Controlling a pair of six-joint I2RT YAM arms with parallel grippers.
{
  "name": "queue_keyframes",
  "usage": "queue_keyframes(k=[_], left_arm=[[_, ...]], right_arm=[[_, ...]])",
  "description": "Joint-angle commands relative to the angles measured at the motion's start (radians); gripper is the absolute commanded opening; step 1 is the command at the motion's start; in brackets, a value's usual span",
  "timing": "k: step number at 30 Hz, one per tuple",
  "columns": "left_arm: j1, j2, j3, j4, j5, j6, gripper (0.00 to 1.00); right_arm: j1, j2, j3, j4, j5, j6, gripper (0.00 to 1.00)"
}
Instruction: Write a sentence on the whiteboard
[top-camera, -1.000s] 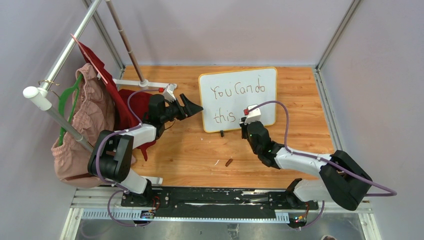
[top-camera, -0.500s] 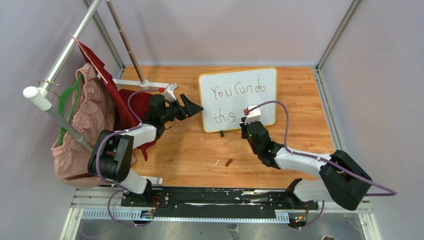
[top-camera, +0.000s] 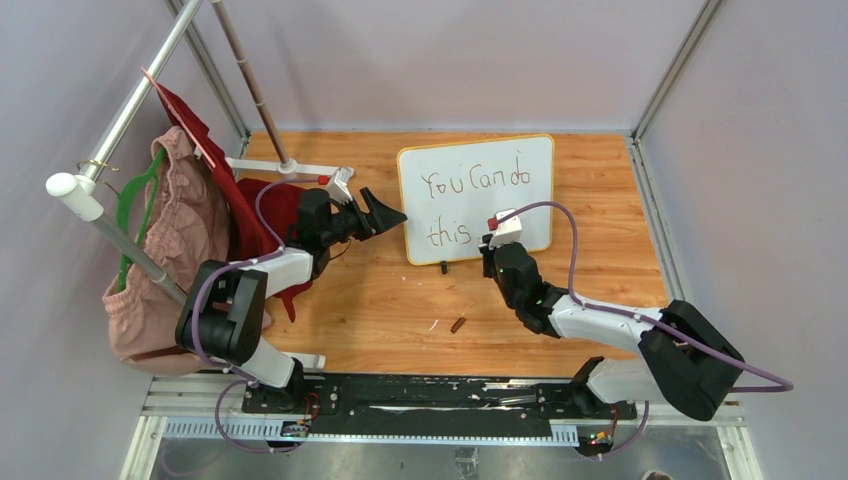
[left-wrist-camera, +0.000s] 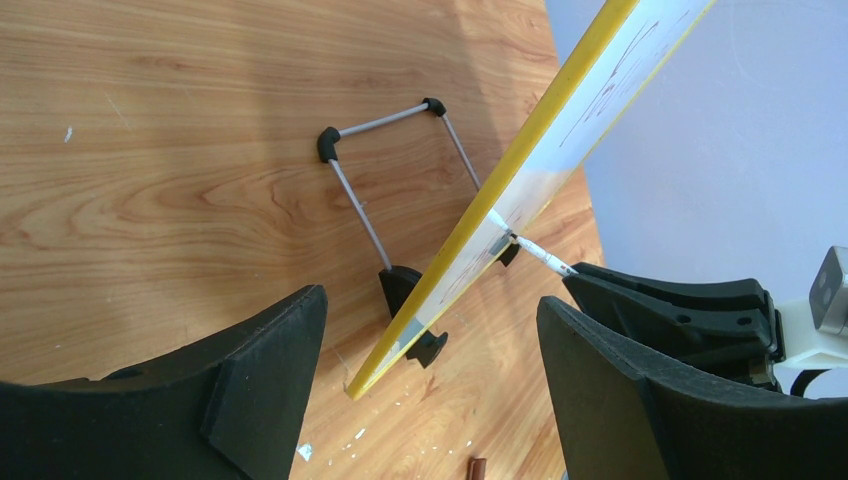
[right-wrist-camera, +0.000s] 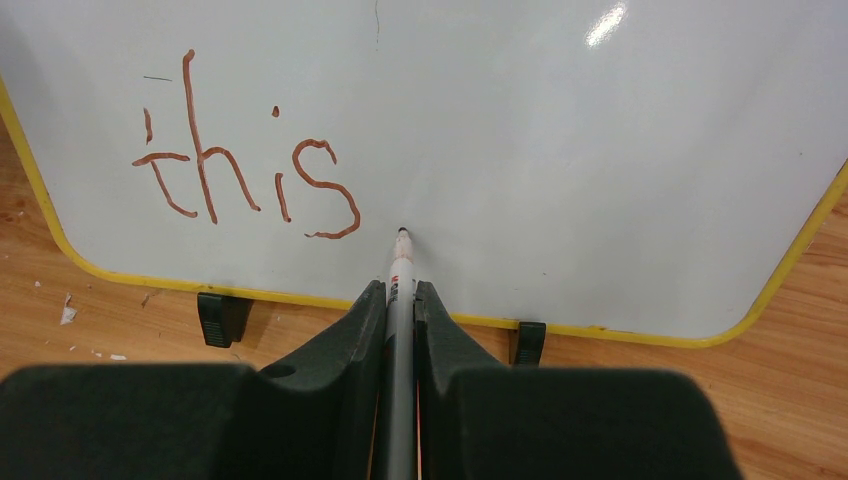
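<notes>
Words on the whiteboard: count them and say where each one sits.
4. On the whiteboard, "You", "Can" and "do" run left to right along the upper line; "this" sits below at the left. The marker tip may hide a mark after it.

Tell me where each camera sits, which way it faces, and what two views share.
Top external: above and behind the arm bases, looking down on the table, the whiteboard and its sentence; both arms show whole.
Left wrist: on the left arm, looking along the whiteboard's yellow edge; the open left gripper frames the view.
Right wrist: on the right arm, facing the board's front; the right gripper, shut on the marker, shows below.
Shared: both wrist views show the marker tip touching the board.
</notes>
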Motion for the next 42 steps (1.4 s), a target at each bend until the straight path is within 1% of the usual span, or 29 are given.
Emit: queue_keyframes(k=[1,14,20,25,29,33,36,39,40,42], left_arm=[[-0.005,-0.003,0.017,0.036,0.011,-0.004,0.82],[-0.006,-0.002,0.016,0.036,0.011,-0.004,0.82],[-0.008,-0.005,0.016,0.036,0.010,-0.004,0.82],[-0.008,-0.005,0.015,0.037,0.008,-0.003,0.82],[-0.007,-0.006,0.014,0.036,0.008,-0.003,0.82],[-0.006,-0.014,0.014,0.036,0.009,-0.004,0.82],[-0.006,-0.031,0.008,0.037,0.018,-0.018,0.83],[-0.006,-0.084,-0.020,0.035,0.005,-0.027,0.85],[-0.006,-0.105,-0.027,0.024,0.003,-0.023,0.85],[-0.008,-0.148,-0.016,-0.062,-0.009,-0.004,0.85]], right_arm=[[0.013,-0.003,0.018,0.013,0.017,0.014,0.00],[0.015,-0.029,0.018,-0.018,0.005,0.022,0.00],[0.026,-0.112,0.010,-0.081,0.000,0.030,0.00],[0.038,-0.223,-0.015,-0.151,0.006,0.038,0.00],[0.040,-0.369,-0.021,-0.278,-0.020,0.049,0.00],[0.041,-0.536,-0.014,-0.432,-0.115,0.057,0.00],[0.041,-0.654,0.001,-0.565,-0.191,0.061,0.00],[0.041,-0.755,0.024,-0.724,-0.223,0.085,0.00],[0.040,-0.783,0.031,-0.764,-0.230,0.095,0.00],[0.041,-0.832,0.043,-0.842,-0.235,0.114,0.00]])
